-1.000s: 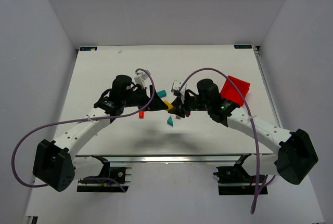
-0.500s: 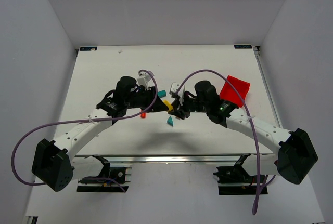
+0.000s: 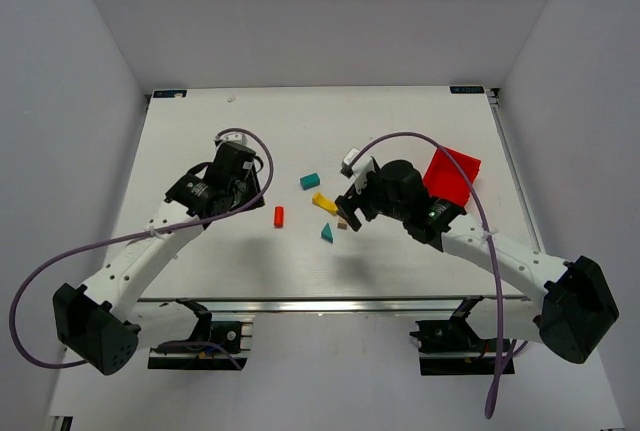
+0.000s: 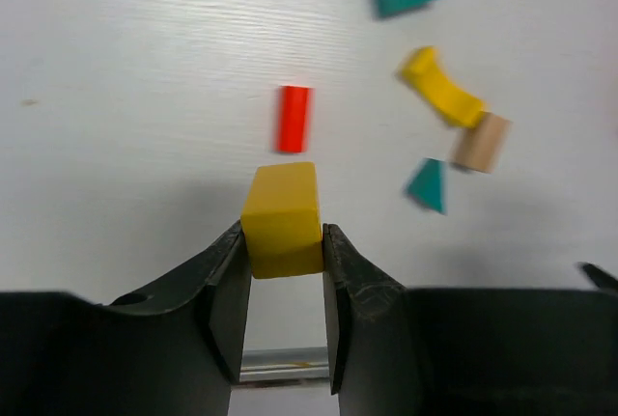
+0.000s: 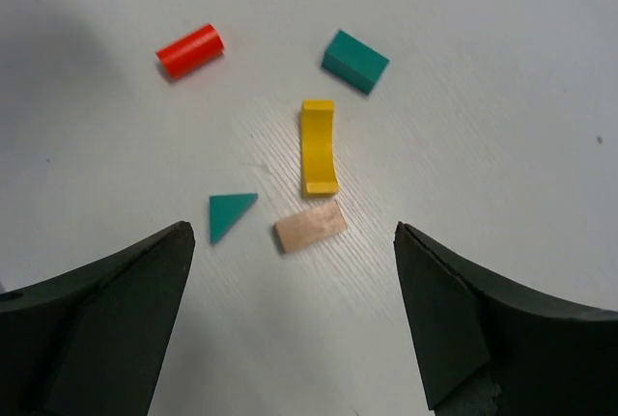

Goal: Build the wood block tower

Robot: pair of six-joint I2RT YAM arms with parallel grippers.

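While the table (image 3: 200,131) carries the red bin (image 3: 452,175) at far right, R gripper (image 5: 292,242), the nearer one, hangs wide open w/ the tan block (image 5: 309,226) below between its fingers, long axis finger-to-finger, arch (image 5: 319,146) just beyond; L gripper (image 4: 282,237) pinches a yellow cube (image 4: 281,208), underside hidden.

left gripper (image 4: 282,237) drew back to the left, jaws gone from apart to clamped on a yellow cube (image 4: 281,215). right gripper (image 5: 292,235) sprang wide and backed off; tan block (image 5: 310,226) now uncovered on the table (image 5: 502,69).
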